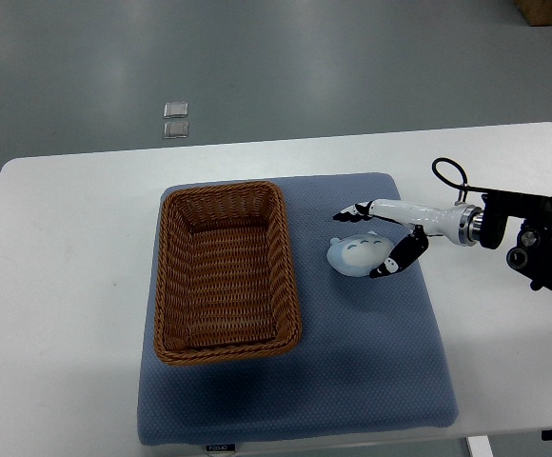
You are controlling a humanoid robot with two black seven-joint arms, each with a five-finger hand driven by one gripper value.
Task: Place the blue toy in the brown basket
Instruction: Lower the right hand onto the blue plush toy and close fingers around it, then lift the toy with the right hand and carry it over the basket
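A light blue round toy (354, 255) with a small face lies on the blue mat (371, 362), just right of the brown wicker basket (173, 286). My right hand (369, 240) reaches in from the right edge and hovers over the toy. Its fingers are spread around the toy, some above it and the thumb below right, without closing on it. The basket holds nothing. My left arm does not show.
The mat lies on a white table (57, 286). Two small clear squares (175, 120) lie on the grey floor beyond the table's far edge. A brown box corner (548, 9) shows at the top right.
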